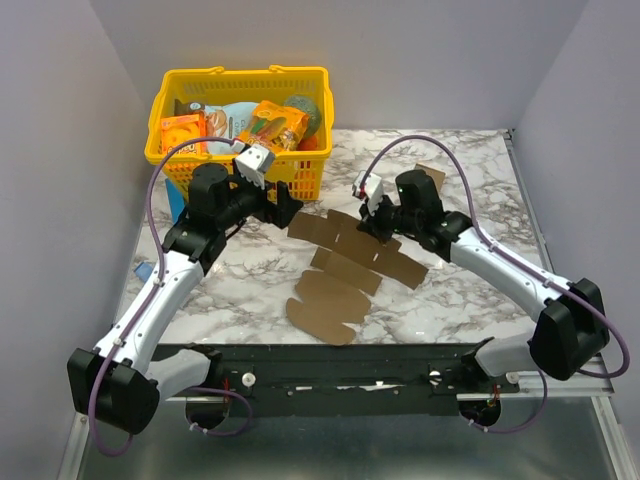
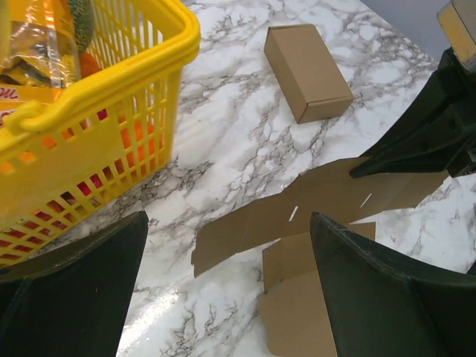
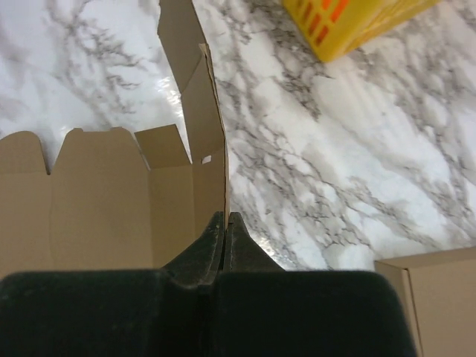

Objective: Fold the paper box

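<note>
So the paper box (image 1: 350, 262) is partly lifted off the marble table (image 1: 480, 180), a brown die-cut sheet with all its flaps spread out, roughly mid-table between the two arms. The right gripper (image 3: 224, 217) has its fingers pinched together on the sheet's edge, and that bit of flap stands up a little in the wrist view. The left gripper (image 1: 288, 205) is spread wide with nothing in it, hanging over the sheet's left end, right next to the yellow basket (image 1: 240, 75). The basket's at the back left and packed: orange snack boxes (image 1: 183, 132), a green round thing (image 1: 322, 115), some plastic-wrapped stuff I can't make out. A closed brown carton (image 2: 307, 71) sits on the table behind the right arm
</note>
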